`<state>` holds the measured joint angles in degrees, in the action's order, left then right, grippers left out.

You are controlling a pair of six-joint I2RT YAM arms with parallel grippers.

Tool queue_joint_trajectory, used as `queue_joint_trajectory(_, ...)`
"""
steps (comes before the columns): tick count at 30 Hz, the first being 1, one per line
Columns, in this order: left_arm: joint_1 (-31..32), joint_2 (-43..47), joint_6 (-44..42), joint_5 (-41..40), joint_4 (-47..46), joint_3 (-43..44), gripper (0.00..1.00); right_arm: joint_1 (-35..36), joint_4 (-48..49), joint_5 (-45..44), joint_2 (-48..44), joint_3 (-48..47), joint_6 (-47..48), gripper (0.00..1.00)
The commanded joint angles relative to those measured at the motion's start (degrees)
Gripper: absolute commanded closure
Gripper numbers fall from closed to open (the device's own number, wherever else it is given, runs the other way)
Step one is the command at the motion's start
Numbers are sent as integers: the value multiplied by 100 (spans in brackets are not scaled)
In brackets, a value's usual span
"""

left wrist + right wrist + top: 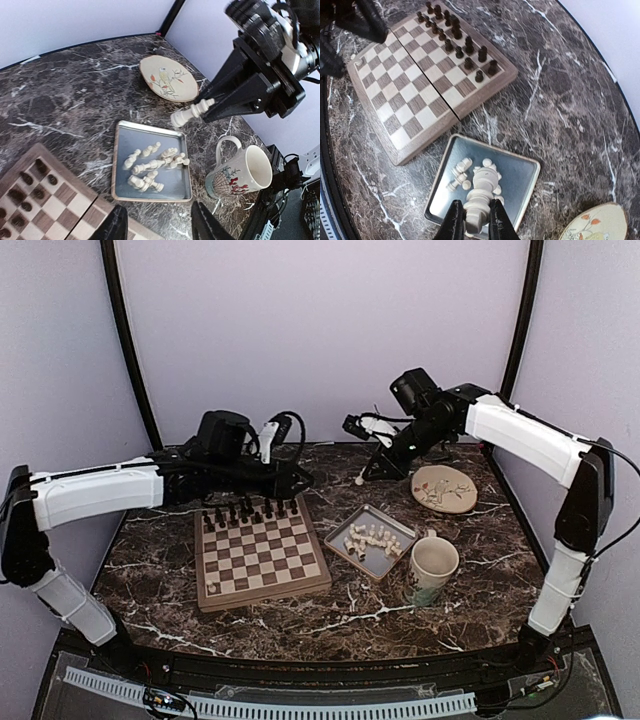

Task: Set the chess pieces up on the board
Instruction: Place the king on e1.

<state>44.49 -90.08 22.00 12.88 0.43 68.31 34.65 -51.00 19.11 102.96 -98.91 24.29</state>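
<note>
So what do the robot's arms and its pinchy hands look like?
The left arm and the right arm are long white shells with black joints. Each ends in a black wedge-shaped gripper with two slim black fingers: the left gripper and the right gripper. Thin black cables loop off them.

Cream chess pieces (372,538) in tray (372,567) beside board (262,560)

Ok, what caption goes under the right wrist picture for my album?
Right jaws hold a cream chess piece aloft; below, the grey tray of white pieces and chessboard with dark chessmen.
</note>
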Motion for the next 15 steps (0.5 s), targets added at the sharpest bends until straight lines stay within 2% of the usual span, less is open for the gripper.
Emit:
queue_joint_trajectory(1, -408, 983, -300, -758, 1097, -484, 54, 550, -79, -36, 205, -607, 108, 99)
queue_joint_trajectory(8, -1341, 2092, -516, -1471, 1922, -799, 49, 1488, -463, 58, 1172, -1460, 163, 99)
queue_joint_trajectory(15, -1925, 2421, -781, -1682, 2032, -997, 45, 2282, -627, -13, 1991, -2031, 152, 99)
